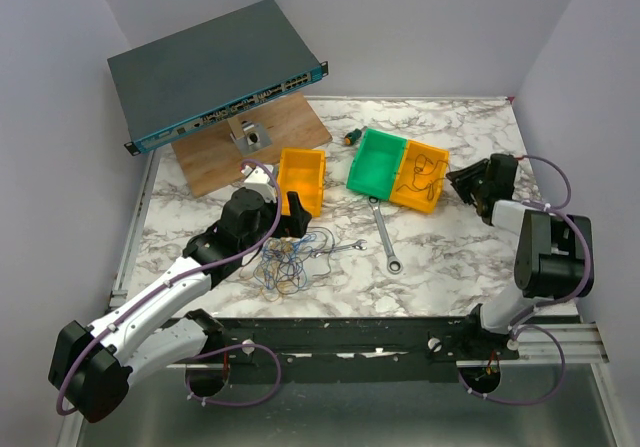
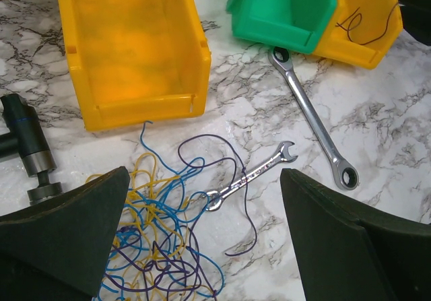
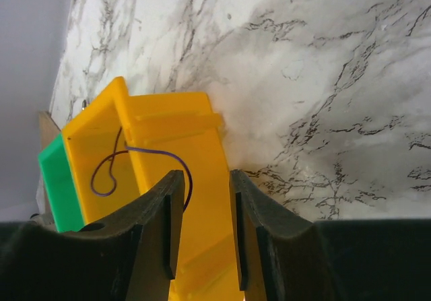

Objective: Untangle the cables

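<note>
Now | left end effector (image 2: 204, 180) released over cables (image 2: 155, 247) | right end effector (image 3: 205, 180) just outside bin (image 3: 168, 106) at cable over rim, grip unclear

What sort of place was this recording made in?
Probably a robotics lab test cell rather than a home or factory floor: a white marble-patterned tabletop boxed in by plain white walls, a dark rack-mount network switch propped over a wooden board, an open yellow plastic parts bin and a silver metal wrench.
</note>
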`<action>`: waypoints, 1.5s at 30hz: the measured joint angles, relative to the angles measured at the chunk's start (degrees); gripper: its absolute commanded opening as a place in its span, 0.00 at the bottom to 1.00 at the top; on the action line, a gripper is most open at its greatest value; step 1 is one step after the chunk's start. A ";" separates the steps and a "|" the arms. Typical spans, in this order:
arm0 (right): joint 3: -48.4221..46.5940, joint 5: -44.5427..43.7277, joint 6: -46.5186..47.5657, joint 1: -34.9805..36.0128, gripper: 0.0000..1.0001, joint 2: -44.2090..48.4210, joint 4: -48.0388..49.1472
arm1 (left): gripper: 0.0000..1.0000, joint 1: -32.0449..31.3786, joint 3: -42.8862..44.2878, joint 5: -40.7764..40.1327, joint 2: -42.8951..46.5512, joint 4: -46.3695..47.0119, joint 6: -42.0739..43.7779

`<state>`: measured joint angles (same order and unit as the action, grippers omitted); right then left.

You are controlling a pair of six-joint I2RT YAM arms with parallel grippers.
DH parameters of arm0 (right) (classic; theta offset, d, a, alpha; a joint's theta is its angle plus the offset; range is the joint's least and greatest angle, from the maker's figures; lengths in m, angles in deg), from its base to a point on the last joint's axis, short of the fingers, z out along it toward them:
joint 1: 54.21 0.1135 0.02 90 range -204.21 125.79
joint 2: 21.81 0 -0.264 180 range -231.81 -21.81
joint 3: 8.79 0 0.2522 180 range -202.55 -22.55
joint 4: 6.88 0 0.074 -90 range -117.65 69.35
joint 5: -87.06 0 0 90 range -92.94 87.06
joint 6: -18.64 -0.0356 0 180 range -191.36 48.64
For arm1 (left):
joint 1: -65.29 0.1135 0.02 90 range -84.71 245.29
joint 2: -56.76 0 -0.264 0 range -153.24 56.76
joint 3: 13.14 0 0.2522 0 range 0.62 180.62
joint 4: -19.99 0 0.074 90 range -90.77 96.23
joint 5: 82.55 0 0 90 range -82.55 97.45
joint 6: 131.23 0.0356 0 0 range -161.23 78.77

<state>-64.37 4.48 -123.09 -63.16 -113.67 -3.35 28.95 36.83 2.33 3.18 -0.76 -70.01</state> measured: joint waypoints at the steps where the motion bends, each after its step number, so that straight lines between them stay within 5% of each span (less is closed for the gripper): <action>1: 0.00 0.44 -0.02 0.00 0.32 -0.92 0.33 | 0.99 0.00 0.00 0.00 0.00 0.02 0.00; 7: 0.04 2.29 -0.35 -0.02 0.01 -4.94 1.03 | 0.99 0.00 0.00 0.02 0.00 0.00 0.00; 18: -0.35 -1.46 4.42 0.98 0.01 5.09 -1.46 | 0.99 0.00 0.00 0.04 0.00 -0.02 0.02; 23: -4.26 -5.70 9.05 6.88 0.01 6.23 -5.68 | 0.99 0.00 0.00 0.70 -0.46 0.02 0.00; 37: -18.78 -16.31 13.27 16.15 0.05 -11.32 -17.42 | 0.99 0.00 0.00 1.31 -1.07 0.02 -0.28; 45: -20.92 -17.64 14.19 18.38 0.33 -12.61 -20.13 | 0.99 0.00 0.00 1.27 -1.07 -0.09 -0.42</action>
<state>-85.29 -13.16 -108.90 -44.78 -126.28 -23.48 28.95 36.83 3.59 2.11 -0.84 -70.42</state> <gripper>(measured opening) 0.222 0.984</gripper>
